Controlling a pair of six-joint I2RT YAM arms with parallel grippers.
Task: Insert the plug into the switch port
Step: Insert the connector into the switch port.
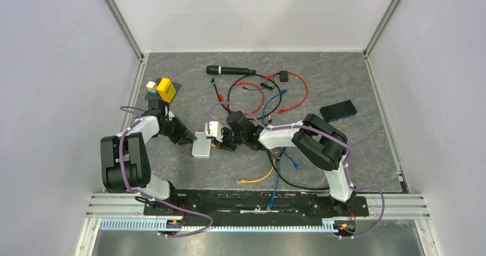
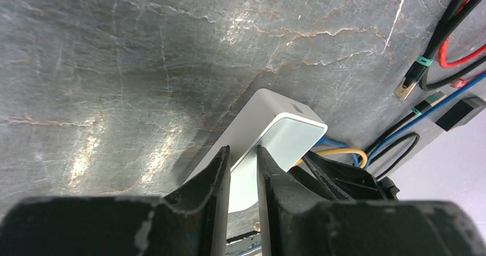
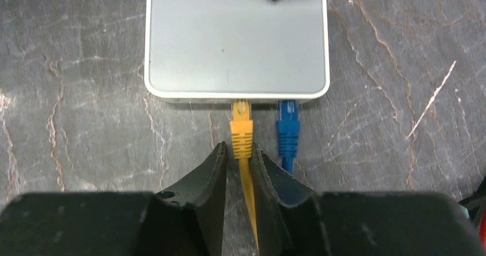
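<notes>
The job looks nearly finished. In the right wrist view the yellow plug (image 3: 240,127), a moulded network connector with a yellow cable trailing toward 6 o'clock, has its clear tip inside the switch port (image 3: 240,102). That port is a socket in the near long edge of the pale grey-white rounded flat box (image 3: 236,38), which lies on the dark marbled stone-look worktop (image 3: 86,124) at 12 o'clock from the right gripper (image 3: 240,150). A blue plug (image 3: 287,127) of the same kind sits in the next socket, at 3 o'clock from the yellow one. Both plugs reach about equally far into the edge, so the yellow one appears seated, though the pictures cannot confirm that its latch has caught.

The right gripper's fingers (image 3: 215,170) are narrow and pinch the tail of the yellow plug's boot where the cable begins. The left gripper (image 2: 243,153) braces the box from the far side, and its nearly closed fingertips press on the top of the box.

In my judgement what is left is a last firm push toward 12 o'clock if the plug is not fully home. After that, both grippers need to come away without dragging the cable back out.
</notes>
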